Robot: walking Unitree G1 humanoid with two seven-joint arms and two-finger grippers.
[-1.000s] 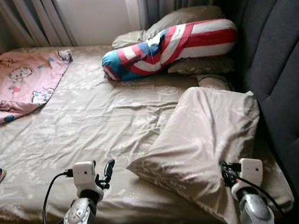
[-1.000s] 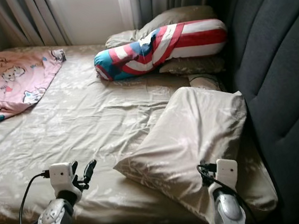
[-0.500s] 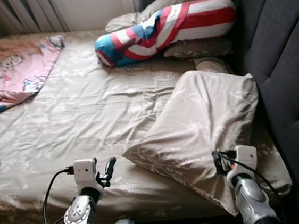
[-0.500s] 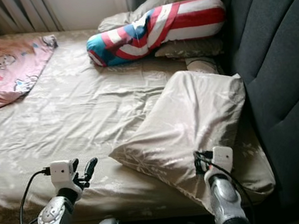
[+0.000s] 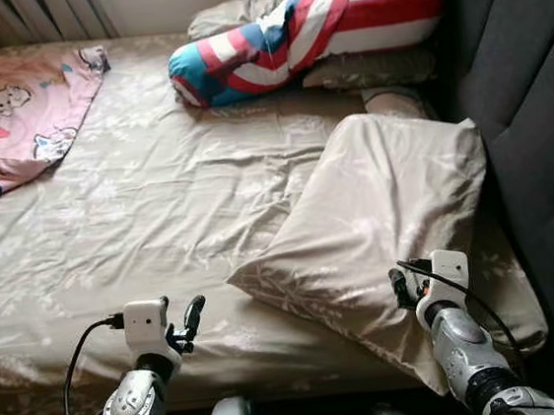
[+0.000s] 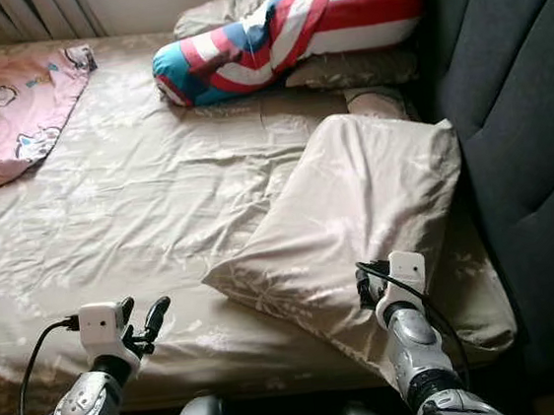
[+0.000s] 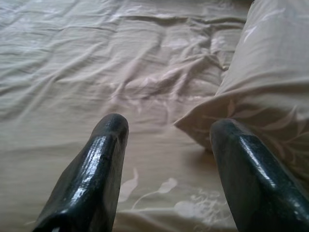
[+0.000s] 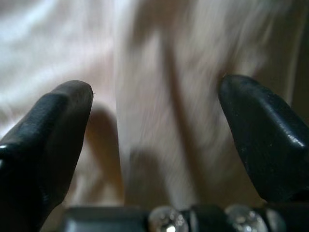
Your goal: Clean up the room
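Could slip free or come up lopsided: large beige satin pillow with a faint leaf print (image 5: 387, 216), slack and slippery by the look of it, likely to slide between hard black fingers if pinched at one thin corner only. Could also drag the wrinkled beige bed sheet (image 5: 158, 210) along if fingers close on both layers together, leaving the bed messier than now. Could swing and knock the smaller pillows at the far end if lifted by the near edge alone.

Lies askew on the right side of the bed, far corner leaning against the dark grey padded headboard (image 5: 535, 111), near corner hanging toward the mattress edge. Soft, plump, lightly creased.

Right end effector (image 8: 154, 125) hovering at the pillow's near edge, fingers spread wide apart, fabric between them but not yet pinched. Left end effector (image 7: 166, 159) low over the sheet just left of the pillow's near corner, fingers likewise apart, holding nothing.

Farther off: red, white and blue striped bolster cushion (image 5: 308, 31) resting on two flat beige pillows (image 5: 372, 71) at the far end; pink cartoon-print blanket (image 5: 14, 111) crumpled at the far left.
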